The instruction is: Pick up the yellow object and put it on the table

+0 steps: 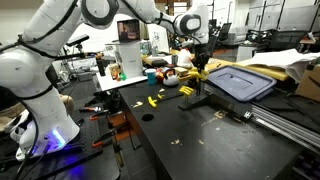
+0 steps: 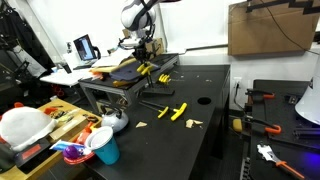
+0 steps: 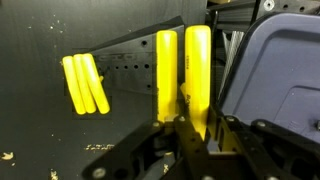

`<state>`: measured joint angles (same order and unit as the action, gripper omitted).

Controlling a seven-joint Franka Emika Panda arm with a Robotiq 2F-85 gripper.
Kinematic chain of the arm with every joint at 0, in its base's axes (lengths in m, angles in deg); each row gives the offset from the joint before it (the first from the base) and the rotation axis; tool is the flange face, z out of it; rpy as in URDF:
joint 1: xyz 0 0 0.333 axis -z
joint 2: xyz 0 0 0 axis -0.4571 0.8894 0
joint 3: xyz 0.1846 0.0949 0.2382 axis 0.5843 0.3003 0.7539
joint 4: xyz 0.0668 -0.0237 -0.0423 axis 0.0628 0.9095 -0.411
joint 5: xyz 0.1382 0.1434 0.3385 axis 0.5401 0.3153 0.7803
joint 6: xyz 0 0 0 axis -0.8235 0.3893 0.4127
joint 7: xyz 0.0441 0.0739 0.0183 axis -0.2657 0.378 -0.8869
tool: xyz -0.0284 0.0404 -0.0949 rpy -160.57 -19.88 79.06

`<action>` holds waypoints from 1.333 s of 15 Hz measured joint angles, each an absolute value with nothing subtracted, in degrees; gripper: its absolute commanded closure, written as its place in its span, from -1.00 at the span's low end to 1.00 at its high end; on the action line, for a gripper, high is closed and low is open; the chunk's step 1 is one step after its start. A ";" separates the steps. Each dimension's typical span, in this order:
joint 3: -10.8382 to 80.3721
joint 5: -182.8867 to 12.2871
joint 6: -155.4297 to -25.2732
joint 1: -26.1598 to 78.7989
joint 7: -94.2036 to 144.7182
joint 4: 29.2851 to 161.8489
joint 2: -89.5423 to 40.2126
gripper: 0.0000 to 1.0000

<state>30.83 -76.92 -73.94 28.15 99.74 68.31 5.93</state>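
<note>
Yellow object point(image 3: 198, 70) beside 2nd bar point(image 3: 167, 70), 3 yellow pieces point(image 3: 85, 84) (left); gripper point(image 3: 185, 128) jaws: can't tell

My tool point(image 3: 188, 130) is black, my arm point(image 1: 40, 60) white; the yellow object point(image 3: 198, 65) is a bright, plain yellow, like the small pieces point(image 3: 85, 85); the counter point(image 1: 190, 140) is matte black with pale flecks; the lid point(image 1: 240, 82) is slate blue; the cloth point(image 1: 268, 66) mustard; the light point(image 1: 55, 140) at my base is violet-blue.

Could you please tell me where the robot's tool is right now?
In both exterior views the tool hangs over the raised perforated dark plate, beside the grey-blue plastic lid and directly over two parallel yellow bars.
</note>
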 measured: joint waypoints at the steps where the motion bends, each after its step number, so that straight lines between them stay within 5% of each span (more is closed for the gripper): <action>1: 30.83 -77.06 -73.94 28.11 99.74 68.31 5.93 0.88; 20: 31.48 -79.59 -73.48 27.79 91.18 68.00 5.87 0.88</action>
